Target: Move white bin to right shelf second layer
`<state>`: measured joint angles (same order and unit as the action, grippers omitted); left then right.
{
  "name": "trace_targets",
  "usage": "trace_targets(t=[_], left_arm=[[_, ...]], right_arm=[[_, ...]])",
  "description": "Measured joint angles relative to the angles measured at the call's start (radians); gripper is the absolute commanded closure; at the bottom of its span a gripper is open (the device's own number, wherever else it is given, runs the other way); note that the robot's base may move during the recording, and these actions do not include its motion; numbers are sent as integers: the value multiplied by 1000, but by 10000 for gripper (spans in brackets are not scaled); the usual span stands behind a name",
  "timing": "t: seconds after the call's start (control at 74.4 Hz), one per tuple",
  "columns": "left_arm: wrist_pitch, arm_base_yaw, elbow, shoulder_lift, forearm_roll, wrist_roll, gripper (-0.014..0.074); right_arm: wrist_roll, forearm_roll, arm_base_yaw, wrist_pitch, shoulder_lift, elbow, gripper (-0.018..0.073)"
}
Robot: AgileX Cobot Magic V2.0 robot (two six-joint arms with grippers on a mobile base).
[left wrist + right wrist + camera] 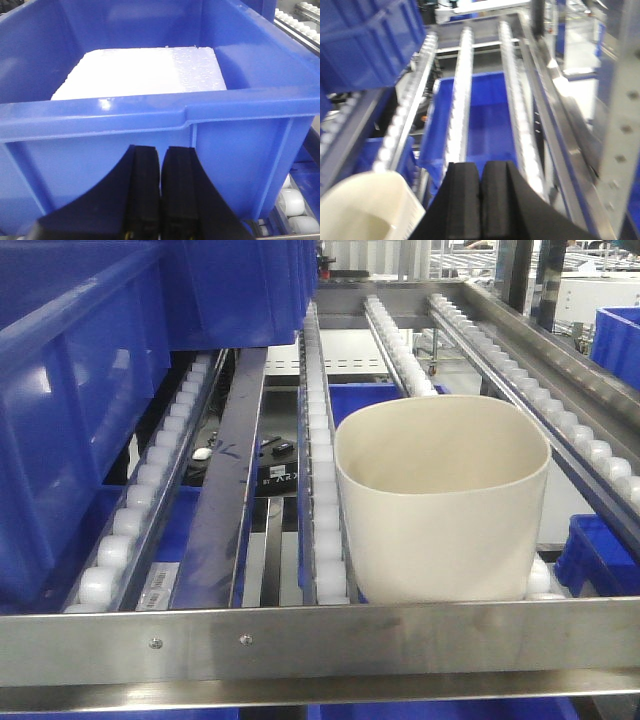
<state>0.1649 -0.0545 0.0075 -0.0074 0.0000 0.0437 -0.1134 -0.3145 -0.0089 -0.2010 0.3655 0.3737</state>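
Crates come first on the left: a large blue crate (90, 410) sits on the roller lanes there, and the left wrist view shows a blue crate (150, 115) holding a white foam block (140, 72), with the left end effector (161, 190) just in front of its wall, its two black fingers pressed together and holding nothing. Moving right along the flat steel front rail (320, 640), the white bin (440, 505) stands upright on the right shelf second layer (322, 470), its base on the white rollers and its front wall just behind the rail. Nothing touches it in the front view. Farther right, the right end effector (481, 200) is also closed on nothing, fingers together, hovering over the roller lanes with the bin's rim (365, 205) low to its left.

Judging by this, the bin looks already placed, so the step in hand is a clean retreat. Done well, that means drawing the right arm back and upward along the lane, away from the bin's rim, so the glossy tub is not nudged along the sloping rollers. The view from the right wrist is blurred, so exact clearance from the rim cannot be judged. Keep the left arm off the crate.
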Motion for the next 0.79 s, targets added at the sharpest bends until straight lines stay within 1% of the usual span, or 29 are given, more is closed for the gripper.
trace_targets(t=[0.108, 0.417, 0.605, 0.793], left_arm=[[0, 0, 0, 0, 0, 0, 512], [0, 0, 0, 0, 0, 0, 512], [0, 0, 0, 0, 0, 0, 512], [0, 0, 0, 0, 0, 0, 512]], right_arm=[[0, 0, -17, 0, -55, -68, 507], [0, 0, -19, 3, -228, -254, 507], [0, 0, -19, 19, -333, -326, 507], [0, 0, -19, 43, -375, -375, 507]])
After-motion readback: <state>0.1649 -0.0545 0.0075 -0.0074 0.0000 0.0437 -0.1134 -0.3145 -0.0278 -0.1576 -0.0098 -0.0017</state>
